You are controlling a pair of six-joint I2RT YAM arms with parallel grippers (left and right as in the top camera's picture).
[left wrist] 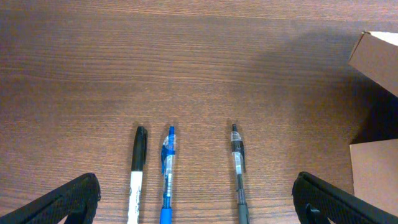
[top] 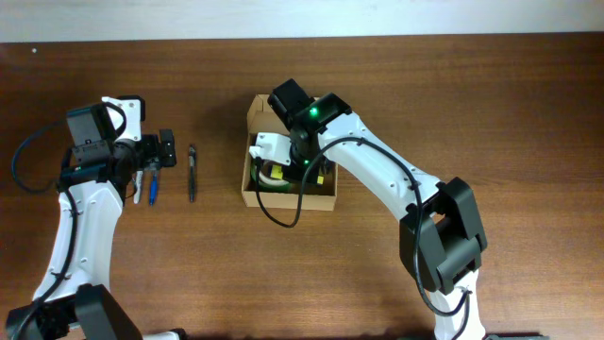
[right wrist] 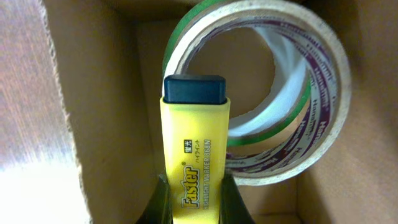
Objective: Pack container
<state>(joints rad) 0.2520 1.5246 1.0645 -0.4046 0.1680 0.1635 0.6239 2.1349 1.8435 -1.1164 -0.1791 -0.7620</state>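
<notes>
The container, a tan cardboard box point(top: 253, 194) with its flap lid up, sits mid-table; its corner shows in the left wrist view point(left wrist: 376, 56). My right gripper point(top: 300, 165) is down inside the box point(right wrist: 93, 124), shut on a yellow highlighter point(right wrist: 194, 155) with a black cap. A tape roll point(right wrist: 292, 118) with green and purple edges leans in the box behind the highlighter. My left gripper point(top: 166, 149) is open and empty, its fingers either side of three pens: a black-and-white marker point(left wrist: 137, 168), a blue pen point(left wrist: 166, 171) and a black pen point(left wrist: 239, 165).
The pens lie on the wooden table left of the box; the black pen point(top: 192, 172) lies apart from the marker point(top: 137, 184) and the blue pen point(top: 152, 184). The right arm reaches over the box from the right.
</notes>
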